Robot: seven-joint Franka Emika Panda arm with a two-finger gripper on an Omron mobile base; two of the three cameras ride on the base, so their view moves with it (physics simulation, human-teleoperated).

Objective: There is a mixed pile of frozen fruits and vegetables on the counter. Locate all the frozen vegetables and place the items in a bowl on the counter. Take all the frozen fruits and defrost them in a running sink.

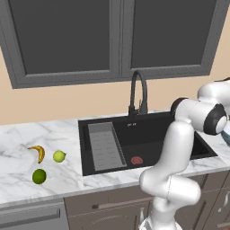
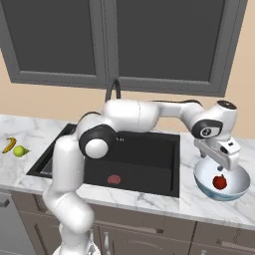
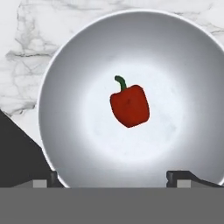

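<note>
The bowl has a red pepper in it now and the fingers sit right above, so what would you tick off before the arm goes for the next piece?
1. Red pepper lies inside the bowl, free of the fingers: ok.
2. Fingers spread wide with nothing between them: ok.
3. Bowl stands on the counter right of the sink: ok.
4. Banana, yellow-green fruit and dark green round piece wait on the counter left of the sink: ok.
5. Water running from the faucet: not ok, no stream shows.
6. Which round pieces are fruit: the yellow-green one looks like fruit; the dark green one, cannot tell.
</note>
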